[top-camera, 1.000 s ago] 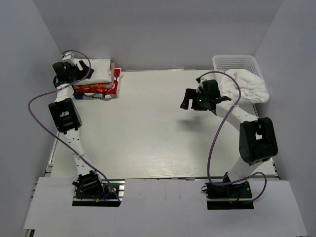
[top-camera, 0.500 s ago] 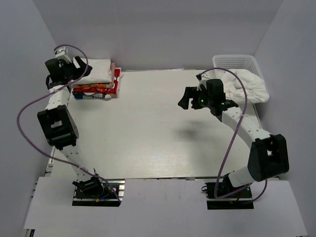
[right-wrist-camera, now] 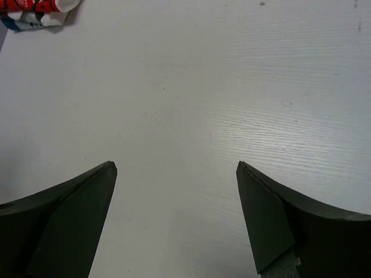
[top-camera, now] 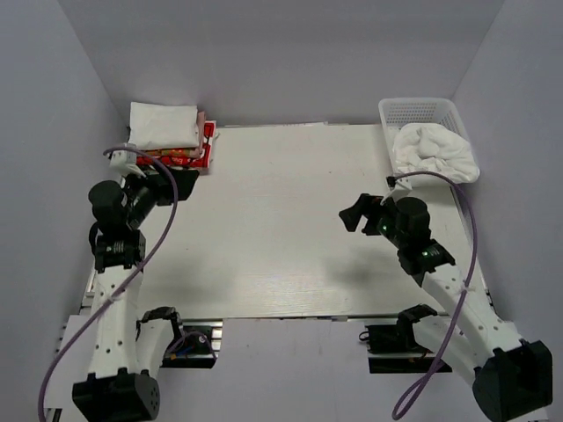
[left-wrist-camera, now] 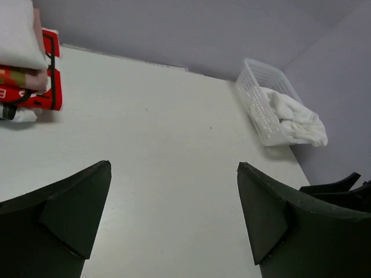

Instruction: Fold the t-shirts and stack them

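Observation:
A stack of small folded shirts sits at the table's far left corner, with a white one (top-camera: 163,126) on top and red and pink ones (top-camera: 180,156) under it. The stack also shows in the left wrist view (left-wrist-camera: 26,63). A crumpled white garment (top-camera: 433,149) lies in the white basket (top-camera: 420,109); no green sleeves or print show on it. My left gripper (top-camera: 179,182) is open and empty, just in front of the stack and apart from it. My right gripper (top-camera: 354,214) is open and empty over the bare table, right of centre.
The basket (left-wrist-camera: 255,95) stands at the far right corner against the grey wall. Grey walls close in the left, back and right sides. The white table (right-wrist-camera: 191,87) fills the right wrist view, with a corner of the stack (right-wrist-camera: 35,7) at its top left.
My left gripper has come off the top of the stack and drawn back toward me. My right gripper has pulled back from near the basket toward the near side. Both stay open.

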`<state>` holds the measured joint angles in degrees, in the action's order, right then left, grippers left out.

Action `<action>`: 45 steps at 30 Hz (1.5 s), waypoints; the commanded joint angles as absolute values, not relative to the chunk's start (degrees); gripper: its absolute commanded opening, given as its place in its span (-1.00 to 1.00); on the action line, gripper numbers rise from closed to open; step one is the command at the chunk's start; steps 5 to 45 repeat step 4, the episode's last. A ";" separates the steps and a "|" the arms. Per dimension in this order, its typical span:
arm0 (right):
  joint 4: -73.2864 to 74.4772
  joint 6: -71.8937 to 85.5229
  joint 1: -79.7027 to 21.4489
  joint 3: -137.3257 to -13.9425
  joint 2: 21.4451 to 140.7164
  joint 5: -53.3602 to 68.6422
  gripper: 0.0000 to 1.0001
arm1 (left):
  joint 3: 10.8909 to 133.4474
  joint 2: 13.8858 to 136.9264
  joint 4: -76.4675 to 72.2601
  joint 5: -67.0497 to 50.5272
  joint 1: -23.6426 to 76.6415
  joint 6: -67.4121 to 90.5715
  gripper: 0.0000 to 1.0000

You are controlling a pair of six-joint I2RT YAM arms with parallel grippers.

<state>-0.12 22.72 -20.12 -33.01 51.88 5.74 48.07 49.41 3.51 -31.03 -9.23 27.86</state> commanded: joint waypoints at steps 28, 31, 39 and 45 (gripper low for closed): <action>-2.55 25.75 -19.78 -26.37 41.93 -1.67 0.79 | 49.65 38.77 16.69 -22.69 -9.32 26.89 1.00; -2.55 25.75 -19.78 -26.37 41.93 -1.67 0.79 | 49.65 38.77 16.69 -22.69 -9.32 26.89 1.00; -2.55 25.75 -19.78 -26.37 41.93 -1.67 0.79 | 49.65 38.77 16.69 -22.69 -9.32 26.89 1.00; -2.55 25.75 -19.78 -26.37 41.93 -1.67 0.79 | 49.65 38.77 16.69 -22.69 -9.32 26.89 1.00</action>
